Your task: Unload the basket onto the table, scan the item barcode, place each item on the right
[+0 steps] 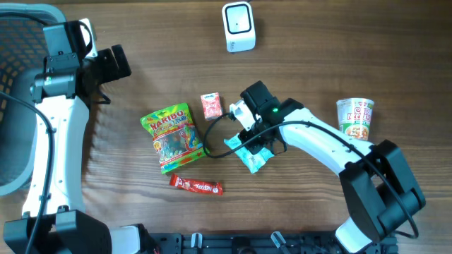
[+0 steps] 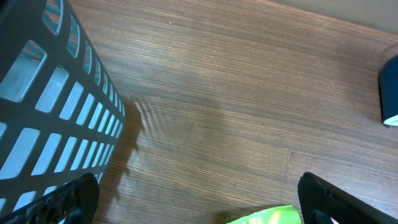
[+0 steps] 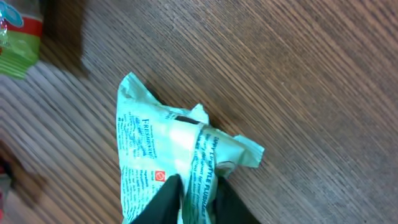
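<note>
right gripper: I see it pinched closed on the mint-green packet; in the wrist view both dark fingers clamp the packet's lower edge, with a narrow fold of wrapper between them
mint-green packet: crumpled, down at the wooden table near its middle, just right of the Haribo bag; whether it rests on the wood or is just lifted I cannot tell; printed text faces the wrist camera; I cannot make out a barcode
left gripper: jaws spread wide, holding nothing; it hangs over bare wood beside the basket at the table's left end
scanner: white, at the far edge of the table; well apart from the packet
Haribo bag: flat, label up; its green corner shows at the bottom of my left wrist view
small red packet: just beyond the Haribo bag, near the right arm's wrist
red bar: on the near side of the Haribo bag; apart from the packet
noodle cup: at the right, near the right arm; its label faces the overhead camera
</note>
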### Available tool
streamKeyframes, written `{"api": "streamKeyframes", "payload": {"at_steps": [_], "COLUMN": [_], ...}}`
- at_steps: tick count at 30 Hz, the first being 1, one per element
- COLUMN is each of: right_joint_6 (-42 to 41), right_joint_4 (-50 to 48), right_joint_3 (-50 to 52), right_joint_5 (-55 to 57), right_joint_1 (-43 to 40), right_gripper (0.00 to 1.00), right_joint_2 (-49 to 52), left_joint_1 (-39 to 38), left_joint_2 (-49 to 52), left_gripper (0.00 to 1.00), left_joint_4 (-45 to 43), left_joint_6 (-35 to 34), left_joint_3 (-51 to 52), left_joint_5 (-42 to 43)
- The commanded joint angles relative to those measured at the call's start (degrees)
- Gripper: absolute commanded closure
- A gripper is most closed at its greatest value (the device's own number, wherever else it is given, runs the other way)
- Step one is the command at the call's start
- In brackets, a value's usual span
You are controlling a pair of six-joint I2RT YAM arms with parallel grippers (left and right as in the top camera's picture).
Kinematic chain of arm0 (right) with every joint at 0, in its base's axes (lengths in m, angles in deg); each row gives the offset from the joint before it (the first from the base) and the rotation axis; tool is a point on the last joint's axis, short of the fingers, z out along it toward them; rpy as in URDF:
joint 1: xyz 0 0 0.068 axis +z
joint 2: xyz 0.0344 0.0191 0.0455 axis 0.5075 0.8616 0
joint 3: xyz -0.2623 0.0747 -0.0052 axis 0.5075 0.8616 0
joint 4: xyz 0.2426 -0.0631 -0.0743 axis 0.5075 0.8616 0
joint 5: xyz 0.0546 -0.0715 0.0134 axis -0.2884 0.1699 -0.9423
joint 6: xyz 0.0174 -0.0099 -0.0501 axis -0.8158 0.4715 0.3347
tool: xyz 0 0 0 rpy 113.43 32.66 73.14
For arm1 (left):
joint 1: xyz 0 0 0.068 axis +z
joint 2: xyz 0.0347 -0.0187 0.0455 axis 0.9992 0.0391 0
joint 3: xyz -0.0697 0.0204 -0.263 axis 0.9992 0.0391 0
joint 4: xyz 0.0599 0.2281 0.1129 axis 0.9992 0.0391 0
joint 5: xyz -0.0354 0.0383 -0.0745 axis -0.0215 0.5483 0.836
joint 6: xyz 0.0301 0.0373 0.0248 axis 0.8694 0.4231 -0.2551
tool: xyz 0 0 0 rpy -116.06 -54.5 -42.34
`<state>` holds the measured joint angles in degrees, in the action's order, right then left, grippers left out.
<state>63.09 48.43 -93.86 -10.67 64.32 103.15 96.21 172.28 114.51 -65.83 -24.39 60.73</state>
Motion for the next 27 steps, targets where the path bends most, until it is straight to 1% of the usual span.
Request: {"api": "streamKeyframes", "payload": {"at_steps": [1,7,10,12,17,18,19,20,21,22,24,25,27], "right_joint_6": [-5.9,-18.38,-20.63,-22.03,-33.29,-35.23,-35.58,-35.1,-34.88,-32.68,-27.74,-25.03,-24.65], "right_joint_4": [2.32,5.62,7.45,7.39,2.4,1.14,-0.15,-0.59,-0.42,-0.13,0.87,4.11,7.63], "right_joint_3": [-1.75,-3.5,-3.28,-2.05,4.24,5.75,7.08,7.76,7.93,7.82,6.75,3.67,0.2], "right_joint_5": [1.16,10.34,8.37,6.4,6.38,6.21,5.14,3.87,3.37,3.3,3.56,4.0,4.0], "right_joint_1": [-1.68,-9.88,-14.38,-15.19,-15.15,-15.15,-15.15,-15.15,-15.15,-15.15,-15.17,-15.54,-15.8], "right_gripper": [0.95,0.96,0.95,0.96,0.95,0.9,0.69,0.55,0.47,0.42,0.37,0.33,0.34], "right_joint_2": [-2.14,-11.1,-12.61,-12.33,-12.33,-12.33,-12.33,-12.33,-12.33,-12.37,-12.7,-13.25,-14.08], "left_joint_1": [0.46,0.46,0.46,0.46,0.46,0.46,0.46,0.46,0.46,0.46,0.46,0.46,0.46], "left_joint_2": [-0.52,-0.52,-0.52,-0.52,-0.52,-0.52,-0.52,-0.52,-0.52,-0.52,-0.52,-0.52,-0.52], "left_gripper": [0.0,0.0,0.0,0.0,0.0,0.0,0.0,0.0,0.0,0.0,0.0,0.0,0.0], "left_joint_4": [-0.13,-0.13,-0.13,-0.13,-0.13,-0.15,-0.13,-0.13,-0.13,-0.13,-0.13,-0.13,-0.13], "left_joint_6": [0.9,0.9,0.9,0.9,0.9,0.9,0.9,0.9,0.9,0.9,0.9,0.9,0.9], "left_joint_3": [-0.44,-0.44,-0.44,-0.44,-0.44,-0.44,-0.44,-0.44,-0.44,-0.44,-0.44,-0.44,-0.44], "left_joint_5": [0.46,0.48,0.46,0.46,0.48,0.48,0.48,0.48,0.46,0.48,0.48,0.46,0.48]}}
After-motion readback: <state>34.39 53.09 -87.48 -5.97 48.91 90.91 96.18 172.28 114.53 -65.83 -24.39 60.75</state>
